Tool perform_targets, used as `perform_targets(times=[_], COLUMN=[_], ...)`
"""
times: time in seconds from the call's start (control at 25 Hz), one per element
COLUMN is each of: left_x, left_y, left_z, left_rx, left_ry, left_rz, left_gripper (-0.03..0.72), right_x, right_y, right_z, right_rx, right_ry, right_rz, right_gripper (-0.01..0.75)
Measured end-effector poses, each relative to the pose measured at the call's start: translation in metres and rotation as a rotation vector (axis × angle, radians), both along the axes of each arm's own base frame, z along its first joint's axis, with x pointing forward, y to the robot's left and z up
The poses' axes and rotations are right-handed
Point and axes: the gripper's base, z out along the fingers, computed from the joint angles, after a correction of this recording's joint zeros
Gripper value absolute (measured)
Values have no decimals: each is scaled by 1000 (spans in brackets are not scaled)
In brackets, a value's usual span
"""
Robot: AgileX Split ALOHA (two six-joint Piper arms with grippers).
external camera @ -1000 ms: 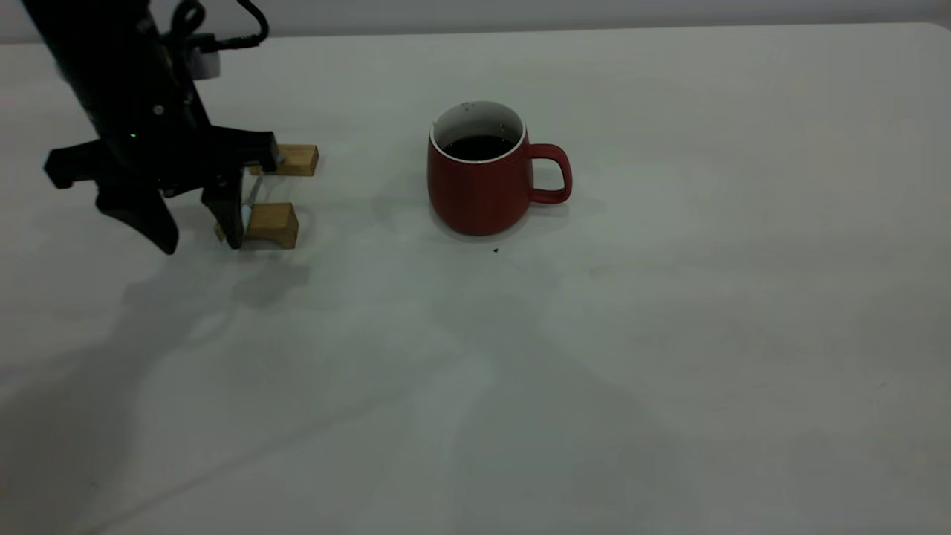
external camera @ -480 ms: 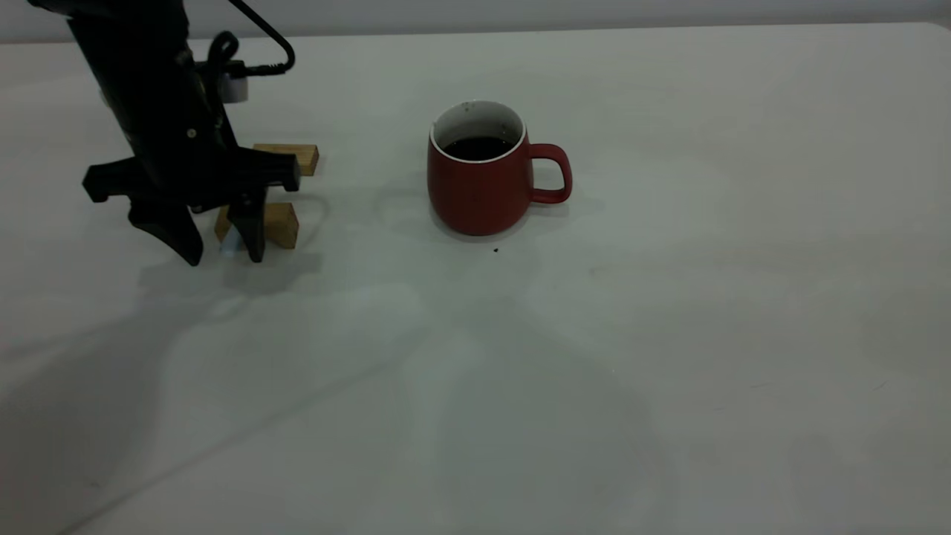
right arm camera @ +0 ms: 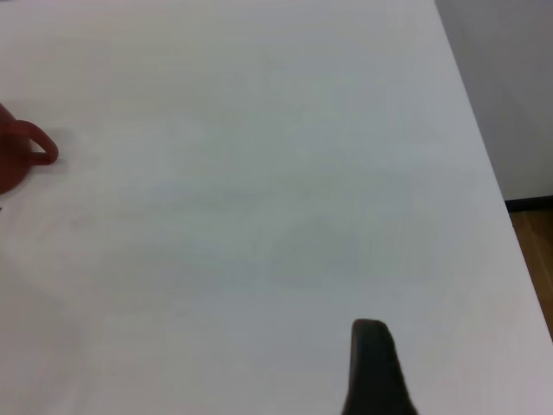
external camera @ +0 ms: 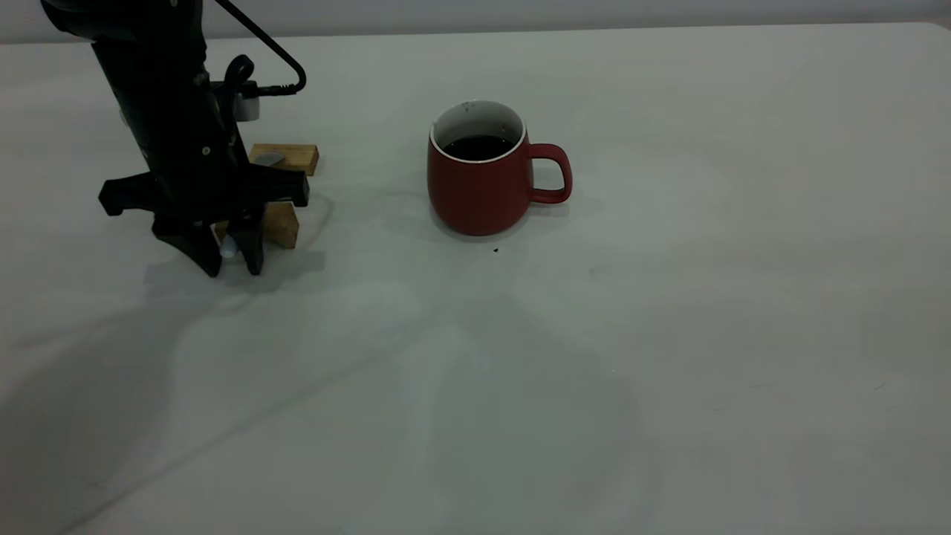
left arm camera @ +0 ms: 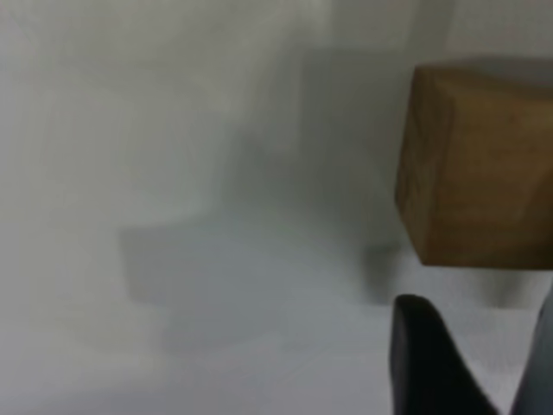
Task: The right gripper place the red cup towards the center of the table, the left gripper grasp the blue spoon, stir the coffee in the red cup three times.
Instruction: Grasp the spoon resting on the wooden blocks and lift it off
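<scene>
Probably a lab: bare table (external camera: 669, 334).

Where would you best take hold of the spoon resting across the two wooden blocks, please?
Grip the spoon at its pale handle end, from above, fingers astride. It bridges two wooden blocks, so there is clearance beneath. The left gripper already straddles that end.

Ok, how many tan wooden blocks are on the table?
2. The far tan wooden block carries the spoon's bowl; the near tan wooden block sits partly hidden behind the left end effector.
</scene>
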Motion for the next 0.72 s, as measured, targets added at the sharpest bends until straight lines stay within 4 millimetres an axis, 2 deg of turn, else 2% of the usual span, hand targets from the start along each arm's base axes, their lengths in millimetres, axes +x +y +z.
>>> perform_targets(times=[0.16, 0.32, 0.4, 0.52, 0.72], left_x=[0, -1, -2, -2, -1], left_y=[0, 0, -2, -6, -24], left_z=[0, 3, 12, 34, 78], left_rx=[-1, -4, -14, -63, -270], left_ry=[-2, 8, 29, 42, 31], left_rz=[1, 19, 48, 114, 308], left_gripper=[139, 140, 140, 140, 140], right_x=[0, 0, 0, 0, 0], right_y=[0, 0, 0, 0, 0], right_z=[0, 0, 0, 0, 0], right_rx=[0, 0, 0, 0, 0], right_ry=[0, 0, 0, -1, -1], right_rz=[0, 0, 0, 0, 0], right_gripper=[547, 547, 547, 547, 547])
